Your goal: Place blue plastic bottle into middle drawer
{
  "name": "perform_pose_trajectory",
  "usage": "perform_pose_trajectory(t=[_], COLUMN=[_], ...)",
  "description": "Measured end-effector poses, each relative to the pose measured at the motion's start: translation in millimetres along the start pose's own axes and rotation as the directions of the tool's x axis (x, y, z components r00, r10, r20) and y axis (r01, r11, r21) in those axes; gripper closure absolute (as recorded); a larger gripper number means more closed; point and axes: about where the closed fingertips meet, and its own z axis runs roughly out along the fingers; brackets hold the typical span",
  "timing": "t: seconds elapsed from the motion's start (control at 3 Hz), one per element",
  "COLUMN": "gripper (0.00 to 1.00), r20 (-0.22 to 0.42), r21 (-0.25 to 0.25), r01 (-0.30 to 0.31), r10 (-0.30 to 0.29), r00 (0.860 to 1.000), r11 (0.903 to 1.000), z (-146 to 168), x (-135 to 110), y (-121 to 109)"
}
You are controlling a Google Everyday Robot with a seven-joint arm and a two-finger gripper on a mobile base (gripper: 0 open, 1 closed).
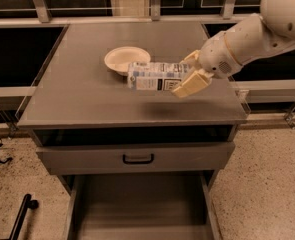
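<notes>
The grey cabinet top (77, 99) took up most of the scene, its front edge running straight across and its left side and front strip bare. Below it the middle drawer (137, 211) stood pulled out towards the camera, with a flat grey floor open from above between low side walls. Between the two sat a grey drawer front (87, 156) with a black handle (138, 159), set back from the open drawer. The white arm (252, 36) reached in from the upper right over the top's right edge. The blue plastic bottle (152, 76) hung on its side above the right-centre of the cabinet top, with a soft shadow (162, 109) on the surface beneath it. Its long axis ran left to right, about level and nearly parallel to the front edge, and its free end pointed left. That end overlapped the right rim of the cream bowl (119, 59), which rested on the top. The gripper (186, 75) was clamped on the bottle's right end, one cream finger above and one below.
</notes>
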Motion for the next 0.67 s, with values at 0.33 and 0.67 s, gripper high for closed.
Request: perform_pose_trajectory(t=[0.33,0.67], gripper=[1.00,1.00], r20=[0.027,0.057], r21=[0.024,0.050], r01=[-0.027,-0.065], r10=[0.027,0.062], r00=[0.999,0.996], r11=[0.9993,0.9966], z=[-11.7,-27.9], x=[-1.4,0.3], y=[24.0,55.2])
